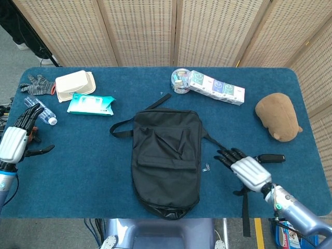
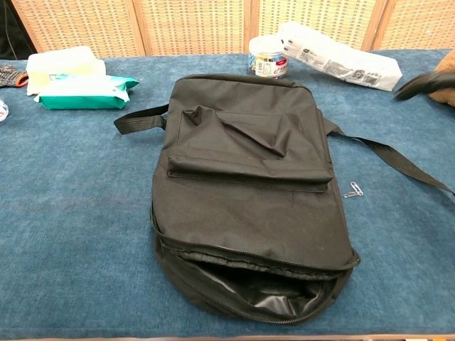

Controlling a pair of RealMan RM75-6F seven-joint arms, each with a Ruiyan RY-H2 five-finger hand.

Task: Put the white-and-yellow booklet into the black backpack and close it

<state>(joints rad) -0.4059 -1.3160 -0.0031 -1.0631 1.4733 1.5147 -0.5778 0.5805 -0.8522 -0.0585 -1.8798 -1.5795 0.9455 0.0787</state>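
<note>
At the far left edge of the counter [image 1: 78,155], the left hand [image 1: 13,142] hovers with fingers spread and nothing in them, near a clear plastic bottle [image 1: 40,110] and well apart from the work. In the middle lies the black backpack [image 1: 166,155], its top flap folded down flat, yet the chest view shows the zipper mouth [image 2: 249,280] gaping along the near end, with dark lining visible. The white-and-yellow booklet is not visible in either view; presumably it sits inside under the flap. A small paper clip [image 2: 353,190] lies just beside the bag's right edge. To the right, the right hand [image 1: 244,168] hangs empty, fingers splayed, above a loose strap [image 1: 223,150] and near a black flashlight. The risks: tugging the zipper one-handed could drag the unanchored bag across the cloth, lining could jam the slider, or fingers could snag that strap.
</note>
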